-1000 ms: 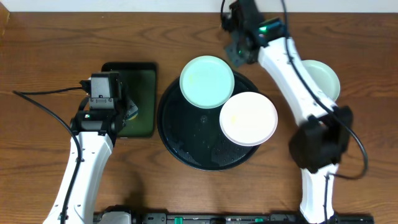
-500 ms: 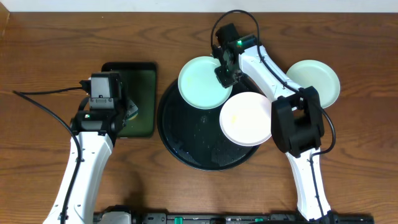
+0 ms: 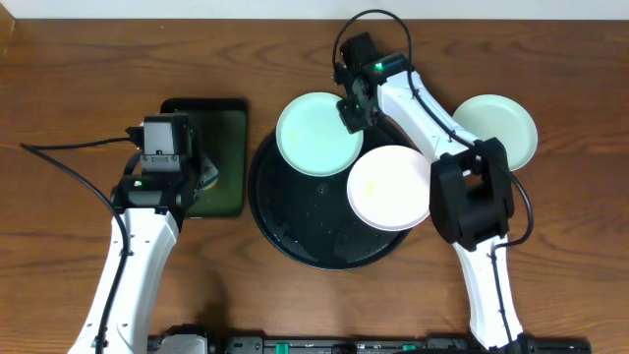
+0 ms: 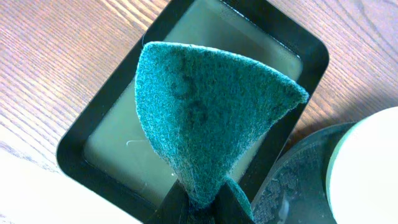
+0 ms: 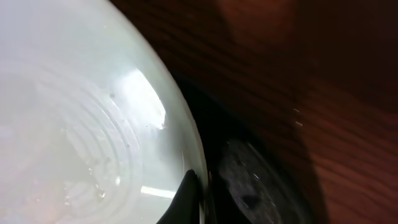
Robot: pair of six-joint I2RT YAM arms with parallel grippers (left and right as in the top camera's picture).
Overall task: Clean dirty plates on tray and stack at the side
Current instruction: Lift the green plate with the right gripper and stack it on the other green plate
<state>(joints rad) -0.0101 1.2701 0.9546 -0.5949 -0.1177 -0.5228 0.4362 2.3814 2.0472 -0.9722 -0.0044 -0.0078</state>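
Observation:
The round black tray (image 3: 295, 231) holds a white plate (image 3: 391, 187) on its right side. A pale mint plate (image 3: 316, 135) overlaps the tray's far rim. My right gripper (image 3: 352, 114) is shut on that plate's right edge; in the right wrist view one finger (image 5: 186, 194) lies on the inside of the mint plate (image 5: 81, 124) at its rim, with the tray (image 5: 261, 180) beneath. A second mint plate (image 3: 496, 128) rests on the table at the right. My left gripper (image 4: 202, 202) is shut on a green scouring pad (image 4: 205, 106).
A dark green rectangular tray (image 3: 224, 123) with shallow liquid sits left of the round tray, under my left gripper (image 3: 204, 177). In the left wrist view it (image 4: 112, 146) lies below the pad. Bare wooden table surrounds everything.
My right arm swung in from the far edge and its gripper closed on the mint plate's rim. That plate slid slightly left. The left arm has not moved.

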